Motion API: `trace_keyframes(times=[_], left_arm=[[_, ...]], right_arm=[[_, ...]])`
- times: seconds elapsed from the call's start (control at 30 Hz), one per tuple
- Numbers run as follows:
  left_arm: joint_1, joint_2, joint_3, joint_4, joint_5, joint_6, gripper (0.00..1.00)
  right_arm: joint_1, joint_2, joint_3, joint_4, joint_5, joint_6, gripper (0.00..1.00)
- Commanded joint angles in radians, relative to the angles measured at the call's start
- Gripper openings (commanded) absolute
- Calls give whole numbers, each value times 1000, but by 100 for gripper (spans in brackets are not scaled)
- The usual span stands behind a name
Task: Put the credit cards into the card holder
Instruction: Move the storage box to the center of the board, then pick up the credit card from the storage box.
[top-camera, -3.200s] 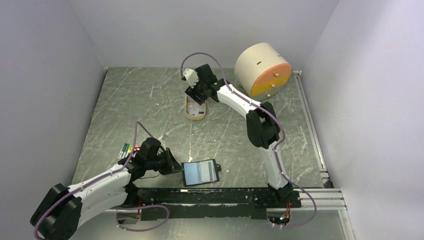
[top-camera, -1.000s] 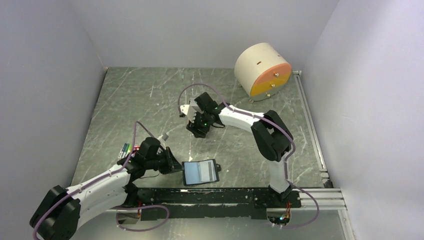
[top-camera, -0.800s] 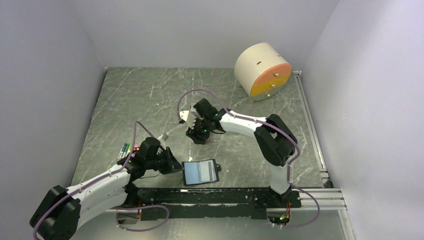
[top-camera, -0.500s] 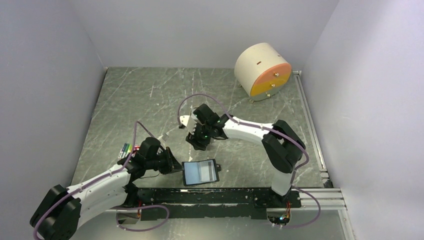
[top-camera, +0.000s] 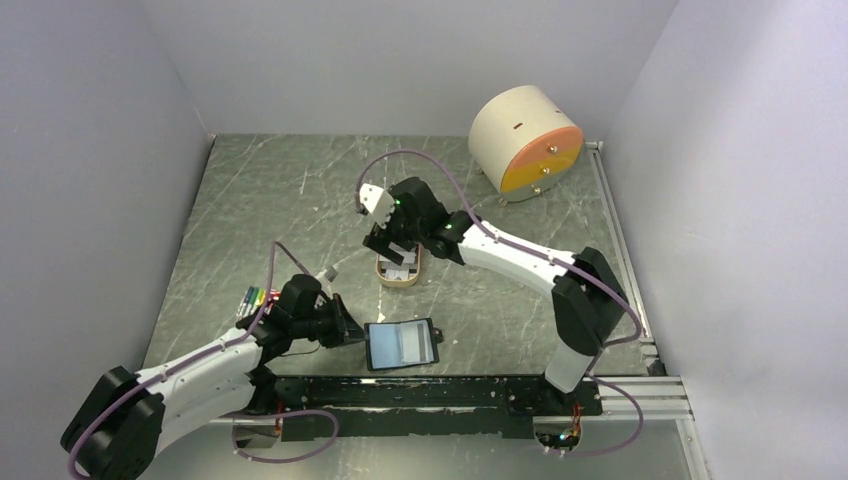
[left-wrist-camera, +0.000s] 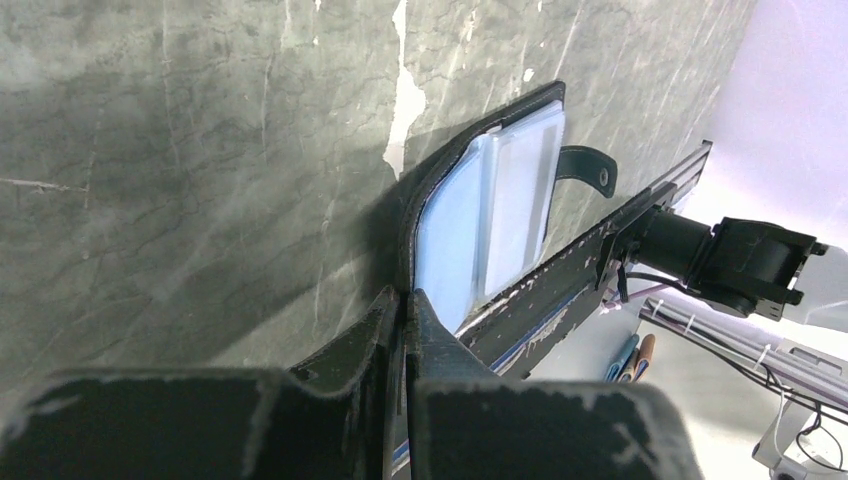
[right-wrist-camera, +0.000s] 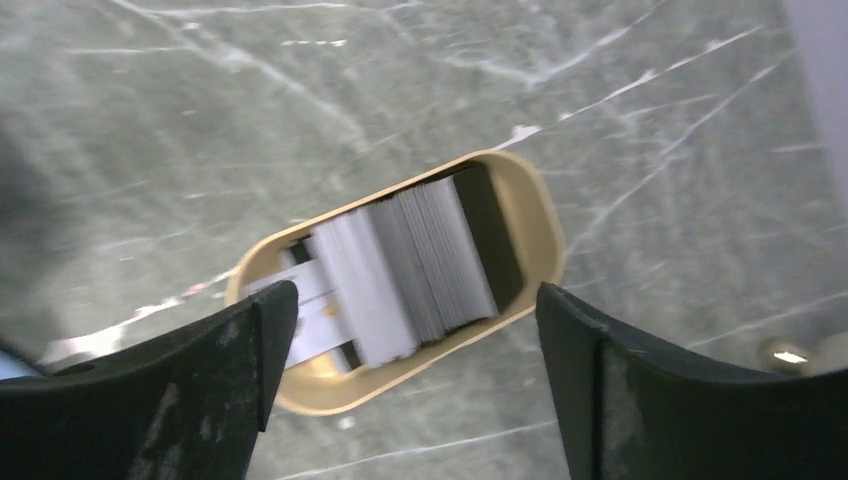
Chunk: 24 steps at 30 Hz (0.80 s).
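While right gripper (top-camera: 388, 243) is hanging wide open, empty, above credit cards (right-wrist-camera: 400, 275) stacked in tan oval tray (right-wrist-camera: 530, 215), left gripper (left-wrist-camera: 405, 300) is pinching, fully closed, edge of card holder (top-camera: 401, 344), lying open at table (top-camera: 300, 200) near edge.

Left arm (top-camera: 190, 385): white shells over the long links, with bulky black joint housings.
Right arm (top-camera: 520, 262): the same white links and black joints, plus a white block at the wrist.
Cables (top-camera: 405, 153): mauve, one looping along each arm.
Left gripper (left-wrist-camera: 405, 298): black fingers, their edges scuffed pale.
Right gripper (right-wrist-camera: 415, 300): matte black fingers with rounded, faintly worn edges.
Base rail (top-camera: 430, 392): a black bar carrying both arms.
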Motion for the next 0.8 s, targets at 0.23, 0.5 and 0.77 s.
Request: trace_keyframes(times=[0.23, 0.5, 0.77], left_arm=[[-5, -59, -4, -23, 5, 16, 9], [-5, -72, -16, -21, 5, 9, 9], [-5, -58, -21, -1, 11, 7, 9]], right_arm=[[-4, 181, 91, -13, 133, -165, 99], [-1, 152, -5, 111, 171, -152, 100], [-2, 172, 35, 38, 92, -112, 100]])
